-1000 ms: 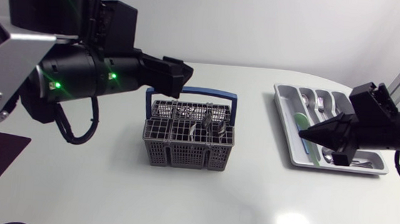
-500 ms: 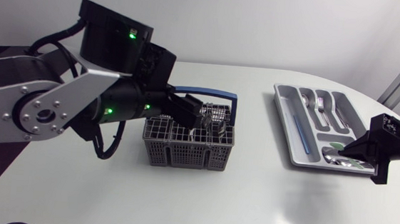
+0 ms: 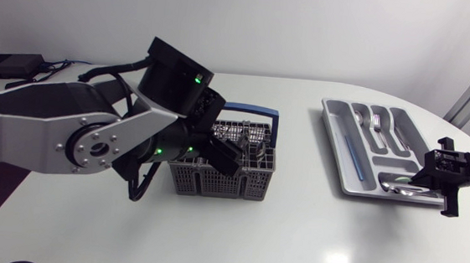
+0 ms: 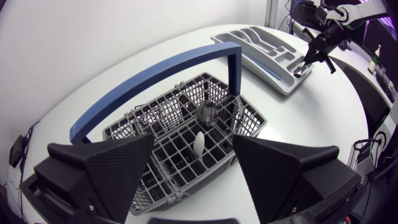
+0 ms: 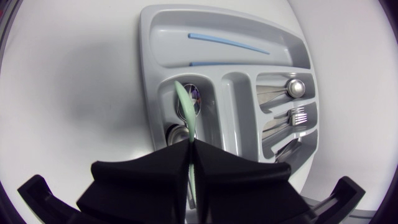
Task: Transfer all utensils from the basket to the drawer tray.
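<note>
Left gripper (image 4: 193, 144) hangs spread open just above the basket (image 3: 214, 180), where I see a white utensil (image 4: 199, 143) and a dark utensil (image 4: 207, 114) standing. Well right of the basket, my right gripper (image 5: 189, 148) is clenched on a pale green utensil (image 5: 185, 106) over the drawer tray (image 3: 333, 148).

The basket (image 3: 215, 176) is grey, a fine grid of mesh, with a blue handle (image 3: 257, 112). At the right of the frame, the tray (image 3: 332, 146) is pale silver-grey and a blue stick (image 3: 347, 153) lies in it. The table (image 3: 294, 237) is white. The left arm (image 3: 50, 130) is silver-grey and black, dotted with green lights. The left gripper (image 4: 193, 146) is matte black, and its fingers (image 4: 106, 168) have a fine woven texture. The right gripper (image 5: 189, 144) is black, and the utensil (image 5: 185, 106) in it is pale green.
</note>
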You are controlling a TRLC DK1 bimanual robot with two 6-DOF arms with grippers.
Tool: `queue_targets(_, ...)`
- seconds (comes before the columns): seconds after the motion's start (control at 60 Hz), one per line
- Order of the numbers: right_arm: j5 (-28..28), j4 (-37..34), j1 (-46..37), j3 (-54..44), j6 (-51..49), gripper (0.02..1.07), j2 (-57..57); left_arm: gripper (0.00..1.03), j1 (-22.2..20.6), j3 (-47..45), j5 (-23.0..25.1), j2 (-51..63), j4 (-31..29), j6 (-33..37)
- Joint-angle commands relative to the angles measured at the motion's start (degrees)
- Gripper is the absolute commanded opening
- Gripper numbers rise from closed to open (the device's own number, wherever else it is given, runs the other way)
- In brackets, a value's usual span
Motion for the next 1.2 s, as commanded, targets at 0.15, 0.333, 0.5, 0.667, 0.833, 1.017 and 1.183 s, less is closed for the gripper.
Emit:
queue_targets(0.15,3.77,4.55,1.36,-1.37,-3.17,0.15,3.49,0.89,-0.47,3.13,-1.00,2.47,-1.34,1.15)
queue_targets(0.333,3.51,5.43,1.27,-1.90,-1.94,0.58,2.17,0.89,-1.08,4.36,-1.88,4.05,-1.78,1.67)
queue_targets(0.5,3.42,-0.20,1.45,-0.50,1.84,0.98,0.15,0.89,-1.43,6.64,-5.13,7.39,-3.10,2.29)
queue_targets(0.667,-0.36,-4.24,2.15,-0.85,6.06,0.98,-3.90,0.88,-1.96,8.93,-9.52,10.73,-5.21,2.29)
queue_targets(0.833,-5.28,-8.02,2.77,-1.46,9.93,0.98,-8.64,0.82,-2.49,10.42,-12.60,13.54,-6.70,2.11)
queue_targets(1.017,-8.27,-9.16,3.82,-4.98,10.98,0.98,-14.44,0.72,-3.10,10.86,-15.41,15.30,-6.70,1.85)
queue_targets(1.183,-9.24,-9.69,4.79,-7.44,11.51,0.98,-18.22,0.55,-3.19,10.77,-17.00,16.35,-6.61,1.67)
